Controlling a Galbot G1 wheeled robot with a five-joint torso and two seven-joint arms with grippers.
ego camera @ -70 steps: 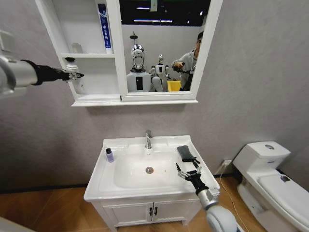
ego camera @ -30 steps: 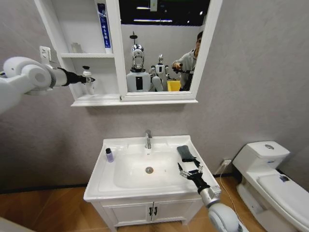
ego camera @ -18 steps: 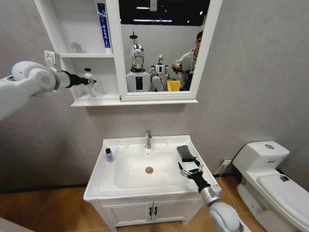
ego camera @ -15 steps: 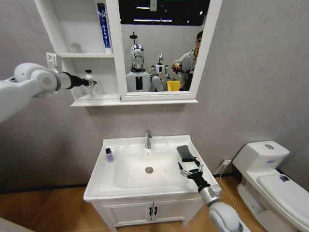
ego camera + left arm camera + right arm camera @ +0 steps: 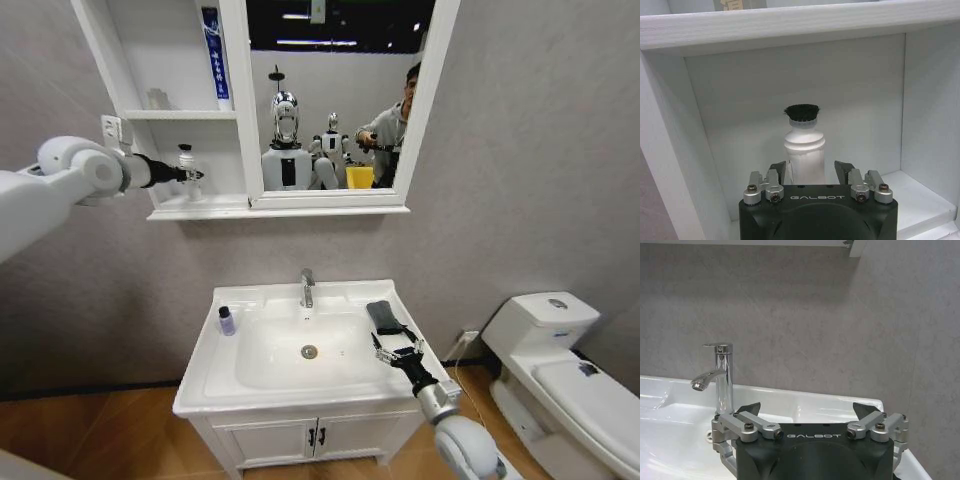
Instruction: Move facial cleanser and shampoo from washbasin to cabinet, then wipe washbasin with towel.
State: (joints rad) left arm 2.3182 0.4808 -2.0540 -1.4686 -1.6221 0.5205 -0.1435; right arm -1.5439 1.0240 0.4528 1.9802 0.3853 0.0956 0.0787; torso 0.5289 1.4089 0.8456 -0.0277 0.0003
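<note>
My left gripper (image 5: 192, 175) reaches into the lower open shelf of the white cabinet (image 5: 190, 211) and is opening around a white bottle with a black cap (image 5: 186, 160). In the left wrist view the white bottle (image 5: 804, 145) stands upright between the fingers of the left gripper (image 5: 811, 167), close to the shelf's back wall. A small purple bottle (image 5: 227, 321) stands on the left rim of the washbasin (image 5: 200, 385). The dark towel (image 5: 383, 315) lies on the right rim. My right gripper (image 5: 398, 351) hovers open just in front of the towel. In the right wrist view, the right gripper (image 5: 807, 410) has its jaws wide apart.
A chrome tap (image 5: 308, 287) stands at the back of the bowl and also shows as the tap (image 5: 722, 375). A blue tube (image 5: 212, 55) leans on the cabinet's upper shelf. A white toilet (image 5: 560, 360) stands to the right. Cupboard doors (image 5: 300, 440) are below the basin.
My left arm has carried the white bottle to the right and deeper into the lower shelf. My right gripper has crept a little closer to the towel.
</note>
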